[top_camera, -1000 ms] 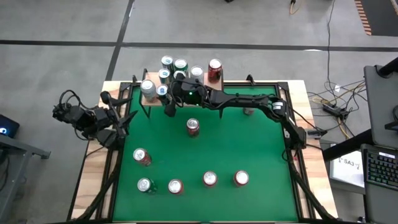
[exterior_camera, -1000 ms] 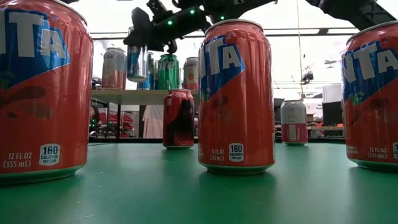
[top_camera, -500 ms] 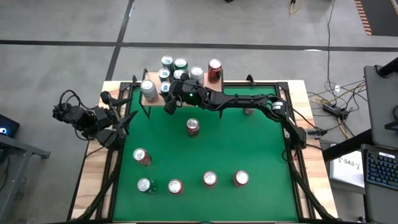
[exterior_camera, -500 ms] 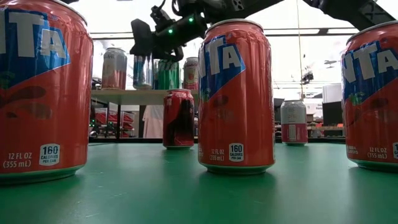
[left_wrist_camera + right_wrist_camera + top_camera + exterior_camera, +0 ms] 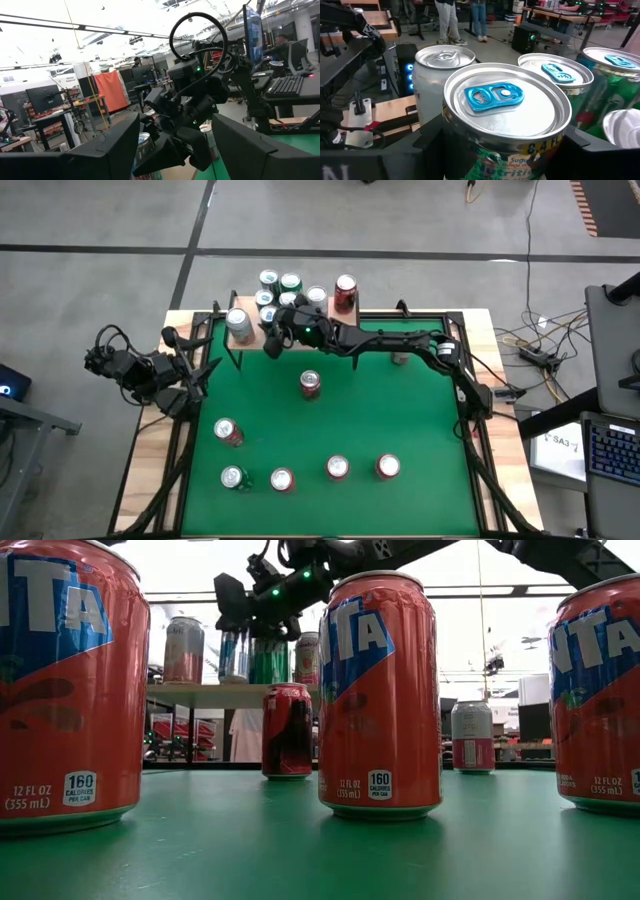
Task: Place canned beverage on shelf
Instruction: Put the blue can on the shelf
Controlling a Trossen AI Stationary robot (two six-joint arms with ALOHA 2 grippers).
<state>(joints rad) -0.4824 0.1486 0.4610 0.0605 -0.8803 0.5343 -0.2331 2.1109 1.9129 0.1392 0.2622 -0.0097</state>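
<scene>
**Right tool holds a can at the shelf's front edge**

The right tool (image 5: 270,332) sits at about 11 o'clock on the counter (image 5: 400,410), its fingers closed around a can (image 5: 507,107) with a blue pull tab. In the right wrist view the fingers show only as dark shapes on either side of the can, and the can's lower half is cut off. In the low view the tool (image 5: 240,610) hangs over the shelf (image 5: 215,695) with the can (image 5: 232,655) beneath it, but whether the can's base touches the board I cannot tell; a large orange can (image 5: 380,700) close to the camera hides much of that side.

The shelf (image 5: 243,338) stands at the 12 o'clock edge of the counter, mostly hidden from above by the cans on it and by the right arm. A silver can (image 5: 238,321) stands just left of the held one, green cans (image 5: 290,284) behind it, and a red can (image 5: 345,288) toward 1 o'clock.

The left tool (image 5: 205,372) waits folded at the counter's 9 o'clock edge, its fingers (image 5: 100,150) parted with nothing between them; that view looks across at the right arm.

Seven more cans stand on the green: one (image 5: 310,384) partly under the right arm, one near the centre, one (image 5: 227,431) at 8 o'clock, and four along the 6 o'clock edge (image 5: 336,468).
</scene>
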